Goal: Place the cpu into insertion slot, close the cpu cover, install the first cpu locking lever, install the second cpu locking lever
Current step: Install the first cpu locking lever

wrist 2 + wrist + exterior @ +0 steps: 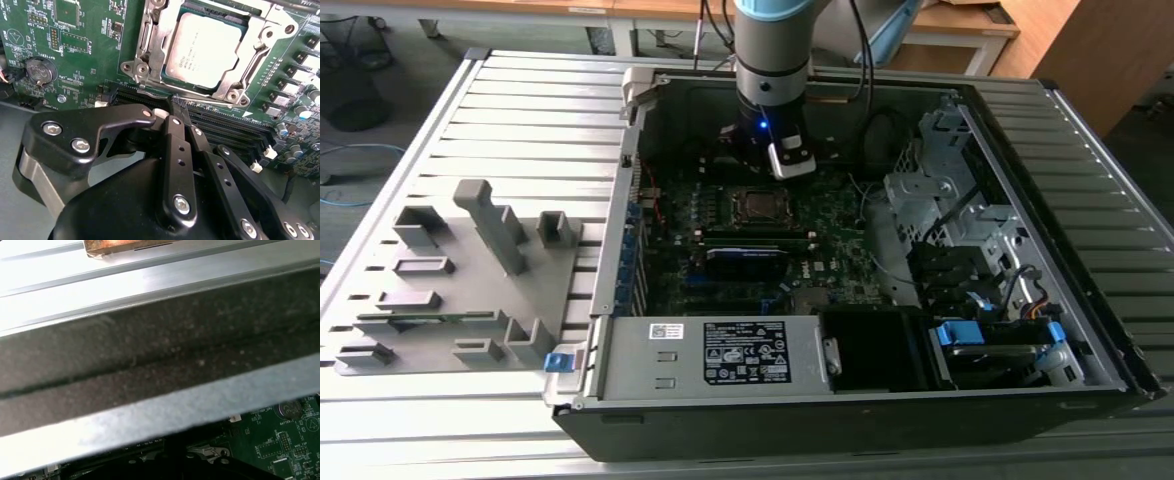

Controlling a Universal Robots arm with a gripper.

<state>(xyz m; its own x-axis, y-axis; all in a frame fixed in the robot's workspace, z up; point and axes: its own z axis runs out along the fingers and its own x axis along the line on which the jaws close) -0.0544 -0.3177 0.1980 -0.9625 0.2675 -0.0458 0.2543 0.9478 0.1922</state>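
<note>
End effector (175, 107) pressed together (tips half-hidden), near cpu (202, 50) under cpu cover (252, 60).

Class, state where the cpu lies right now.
In the second wrist view the cpu sits in the insertion slot on the green motherboard, framed by the cpu cover, just beyond the gripper.

Soft, even room light fills the exterior view, leaving the computer case (854, 425) interior shadowed. In the second wrist view the cpu (202, 50) washes out pale. In the first wrist view the tabletop (150, 275) glares white, blurred.
</note>
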